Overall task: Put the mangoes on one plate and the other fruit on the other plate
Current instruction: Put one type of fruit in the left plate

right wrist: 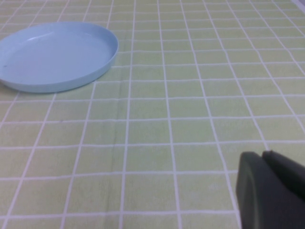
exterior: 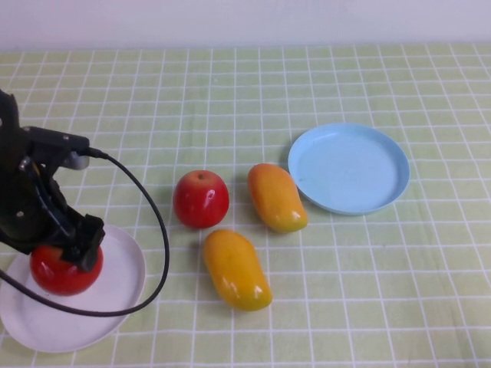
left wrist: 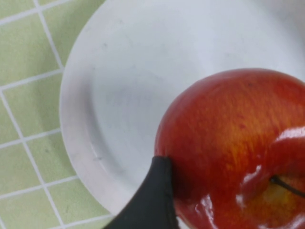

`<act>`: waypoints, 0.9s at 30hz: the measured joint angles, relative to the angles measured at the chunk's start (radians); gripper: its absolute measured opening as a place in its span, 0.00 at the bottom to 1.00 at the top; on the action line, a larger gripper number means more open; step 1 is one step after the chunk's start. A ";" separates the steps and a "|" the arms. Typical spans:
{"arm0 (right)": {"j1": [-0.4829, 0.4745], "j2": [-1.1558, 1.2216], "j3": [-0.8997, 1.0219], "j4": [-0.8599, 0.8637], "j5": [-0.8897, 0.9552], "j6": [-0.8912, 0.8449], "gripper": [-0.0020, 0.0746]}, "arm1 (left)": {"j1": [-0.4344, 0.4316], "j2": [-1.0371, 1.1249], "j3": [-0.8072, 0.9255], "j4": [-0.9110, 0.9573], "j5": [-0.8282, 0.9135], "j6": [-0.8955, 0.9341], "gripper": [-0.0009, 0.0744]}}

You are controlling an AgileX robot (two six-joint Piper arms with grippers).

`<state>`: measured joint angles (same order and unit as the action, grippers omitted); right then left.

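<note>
The left gripper (exterior: pixel 65 253) is positioned over the white plate (exterior: pixel 115 303) at the near left of the table (exterior: pixel 368 291), directly above a red apple (exterior: pixel 60 272) that rests on that plate. In the left wrist view one dark finger (left wrist: pixel 152 200) lies against the side of this apple (left wrist: pixel 233 148), with the white plate (left wrist: pixel 114 105) beneath it. The second finger is out of frame, so whether the apple is gripped or merely touched cannot be told with certainty; the fingers appear spread wide around the fruit, with the apple bearing on the plate. A second red apple (exterior: pixel 201 198) sits on the table near the centre, clear of both plates. Two mangoes lie just right of it: one mango (exterior: pixel 276 197) is close beside the light blue plate (exterior: pixel 349 169) without touching it, and the other mango (exterior: pixel 236 269) lies nearer the robot, apart from the first. The light blue plate carries nothing. The right gripper (right wrist: pixel 271 191) is outside the high view; its wrist view shows its fingers pressed together, holding nothing, low above the table with the light blue plate (right wrist: pixel 55 57) well ahead of it.
</note>
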<state>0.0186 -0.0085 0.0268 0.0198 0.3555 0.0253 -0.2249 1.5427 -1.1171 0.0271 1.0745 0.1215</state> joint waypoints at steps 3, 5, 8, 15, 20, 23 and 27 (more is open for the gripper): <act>0.000 0.000 0.000 0.000 0.000 0.000 0.01 | 0.000 -0.033 0.000 -0.003 0.012 -0.006 0.90; 0.000 0.000 0.000 0.000 0.000 0.000 0.01 | 0.000 -0.042 0.002 -0.010 0.017 -0.008 0.90; 0.000 0.000 0.000 0.000 0.000 0.000 0.01 | 0.000 -0.043 0.002 -0.013 0.038 -0.028 0.90; 0.000 0.000 0.000 0.000 0.000 0.000 0.01 | -0.003 -0.043 0.002 -0.007 0.024 -0.035 0.90; 0.000 0.000 0.000 0.000 0.000 0.000 0.01 | -0.012 -0.043 0.002 0.010 0.008 -0.045 0.90; 0.000 0.000 0.000 0.000 0.000 0.000 0.01 | -0.017 -0.043 0.005 0.026 0.001 -0.080 0.90; 0.000 0.000 0.000 0.000 0.000 0.000 0.01 | -0.027 -0.051 0.005 0.032 0.005 -0.069 0.90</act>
<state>0.0186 -0.0085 0.0272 0.0198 0.3555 0.0253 -0.2516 1.4914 -1.1120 0.0587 1.0797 0.0530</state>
